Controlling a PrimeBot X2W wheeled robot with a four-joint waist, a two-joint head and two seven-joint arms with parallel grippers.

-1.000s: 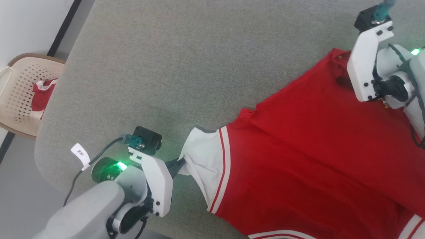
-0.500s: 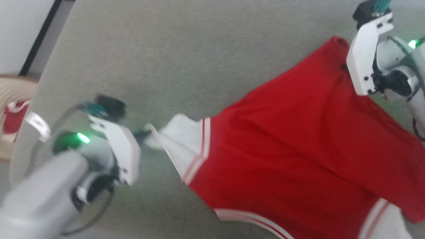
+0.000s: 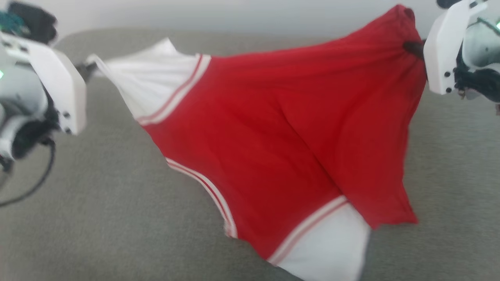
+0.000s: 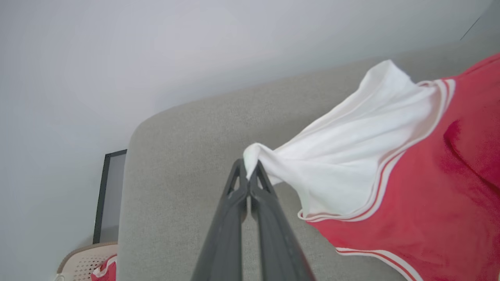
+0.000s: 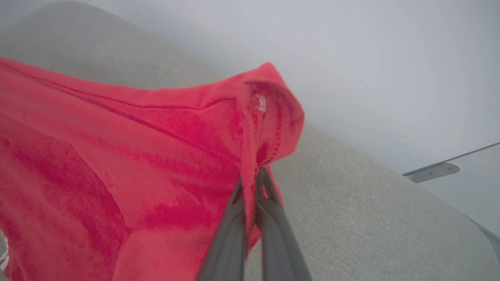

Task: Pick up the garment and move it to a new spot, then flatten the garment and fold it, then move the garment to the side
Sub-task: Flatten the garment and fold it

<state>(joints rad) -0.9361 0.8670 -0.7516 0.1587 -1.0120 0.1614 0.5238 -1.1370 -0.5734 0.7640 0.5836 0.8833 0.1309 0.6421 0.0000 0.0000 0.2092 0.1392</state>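
Left gripper (image 3: 88, 68), upper left, pinches the sleeve (image 3: 148, 82); right gripper (image 3: 412, 47), upper right, the hem (image 3: 402, 17): carry the garment (image 3: 273, 128) taut, level.

On my feed the red jersey T-shirt (image 3: 273, 128) hangs stretched wide in the air, one white sleeve pulled taut, the other dangling low.

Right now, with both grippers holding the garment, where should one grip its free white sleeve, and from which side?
Probably its lower edge, from the robot's near side: the free sleeve hangs loose at the garment's lowest corner, far from the left gripper and the right gripper pinching the top corners.
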